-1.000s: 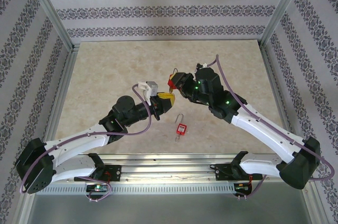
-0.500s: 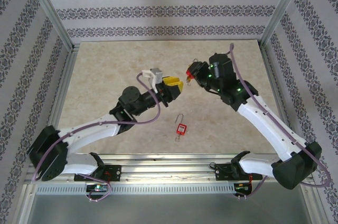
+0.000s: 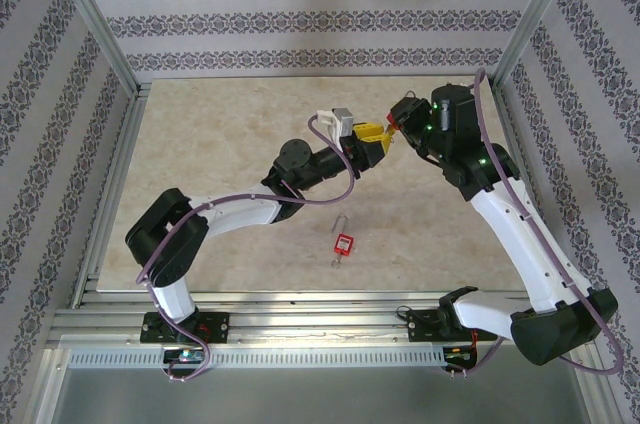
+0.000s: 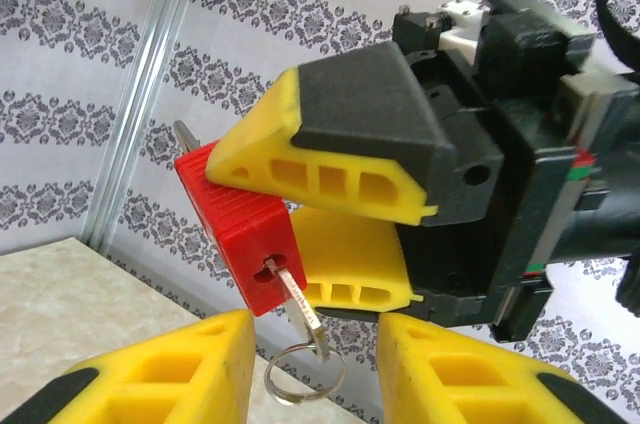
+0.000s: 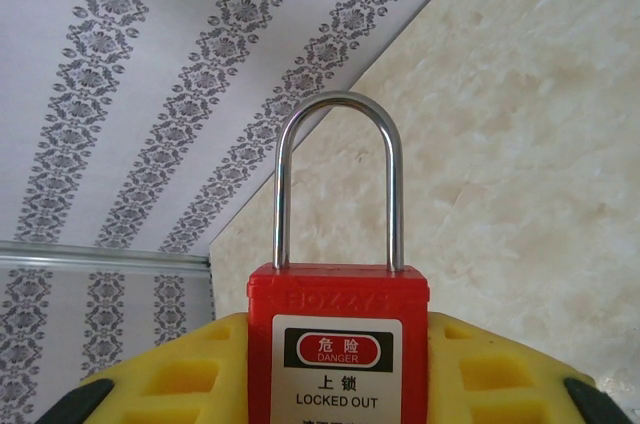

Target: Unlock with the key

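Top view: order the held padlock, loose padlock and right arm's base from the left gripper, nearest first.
1. held padlock: in the right gripper, facing the left gripper.
2. loose padlock: on the table, toward the bases.
3. right arm's base: near edge.

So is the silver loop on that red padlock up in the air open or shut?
Shut: both legs of the silver shackle go down into the body of the red plastic padlock.
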Controlling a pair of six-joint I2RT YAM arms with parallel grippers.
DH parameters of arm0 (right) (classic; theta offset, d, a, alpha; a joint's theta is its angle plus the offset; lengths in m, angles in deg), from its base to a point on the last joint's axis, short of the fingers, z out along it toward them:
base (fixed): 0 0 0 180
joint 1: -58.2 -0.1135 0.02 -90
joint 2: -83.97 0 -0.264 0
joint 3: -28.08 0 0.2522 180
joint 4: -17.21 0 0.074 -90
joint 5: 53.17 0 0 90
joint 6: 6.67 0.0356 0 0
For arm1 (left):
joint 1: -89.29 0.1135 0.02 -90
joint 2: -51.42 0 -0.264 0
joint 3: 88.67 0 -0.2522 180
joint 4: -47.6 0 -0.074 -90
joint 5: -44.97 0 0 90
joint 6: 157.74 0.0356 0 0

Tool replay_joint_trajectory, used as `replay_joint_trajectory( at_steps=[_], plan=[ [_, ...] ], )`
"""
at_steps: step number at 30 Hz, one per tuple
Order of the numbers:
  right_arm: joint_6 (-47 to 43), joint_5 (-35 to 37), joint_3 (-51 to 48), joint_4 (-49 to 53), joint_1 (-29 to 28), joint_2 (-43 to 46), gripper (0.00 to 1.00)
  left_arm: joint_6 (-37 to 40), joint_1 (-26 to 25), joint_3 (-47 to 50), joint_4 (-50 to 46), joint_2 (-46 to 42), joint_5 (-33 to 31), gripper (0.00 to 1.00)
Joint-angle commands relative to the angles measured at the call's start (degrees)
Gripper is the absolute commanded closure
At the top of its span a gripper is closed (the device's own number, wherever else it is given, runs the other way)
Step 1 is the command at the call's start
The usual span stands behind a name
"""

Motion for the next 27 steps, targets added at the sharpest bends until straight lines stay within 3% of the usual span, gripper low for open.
replay_joint_trajectory(
  at_steps=[1, 4, 11, 17, 27],
  plan=[
    [-0.41, -0.71, 1.17, -0.53, 0.14, 0.85, 1.00, -1.42, 0.97, -0.83, 5.32, 0.18, 0.97, 0.67],
    [0.12, -1.04, 0.33, -0.89, -0.11, 1.54, 1.00, -2.87, 1.90, 0.26, 5.59, 0.10, 0.71, 0.76],
    [0.22, -0.36, -0.36, -0.94, -1.60, 1.39, 1.00, -5.01, 1.47, -0.97, 5.16, 0.29, 5.15, 0.82],
    [0.21, -0.51, -0.37, -0.76, -2.05, 1.04, 1.00, -2.50, 0.70, -1.53, 0.12, -1.05, 5.28, 0.84],
    [0.77, -0.27, -1.25, -1.02, -3.11, 0.77, 1.00, 3.89, -0.13, -6.81, -10.97, -1.11, 5.99, 0.96]
  ],
)
